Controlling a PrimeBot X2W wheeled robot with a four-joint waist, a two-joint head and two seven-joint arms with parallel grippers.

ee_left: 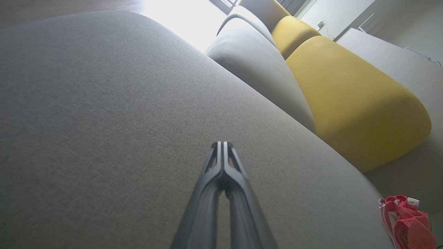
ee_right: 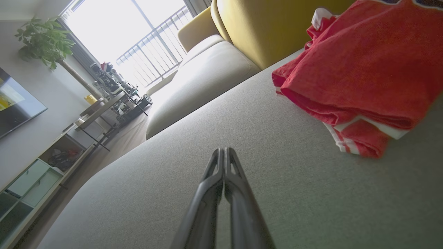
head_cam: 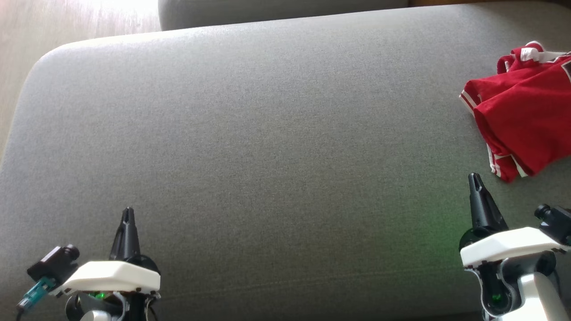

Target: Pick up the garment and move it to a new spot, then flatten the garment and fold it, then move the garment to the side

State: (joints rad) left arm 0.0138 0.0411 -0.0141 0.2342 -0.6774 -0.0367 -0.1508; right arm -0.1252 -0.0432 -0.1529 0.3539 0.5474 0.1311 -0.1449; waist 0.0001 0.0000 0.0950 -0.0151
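The garment (head_cam: 524, 113) is a red shirt with white trim, lying folded at the far right of the grey cushion (head_cam: 267, 133). It fills the upper right of the right wrist view as red folds (ee_right: 363, 65), and its edge shows low at the right in the left wrist view (ee_left: 408, 223). My right gripper (head_cam: 475, 177) is shut and empty, a short way in front of the garment's near corner. My left gripper (head_cam: 128, 210) is shut and empty too, low at the left and far from the cloth. Both pairs of fingertips (ee_left: 221, 145) (ee_right: 223, 151) are pressed together.
A second grey cushion (head_cam: 276, 11) lies behind this one. Yellow backrests (ee_left: 353, 100) rise at the far side. Wooden floor (head_cam: 67, 22) shows past the cushion's left end. Shelving (ee_right: 31, 176), a table with clutter and a potted plant (ee_right: 45, 43) stand beyond, near a bright window.
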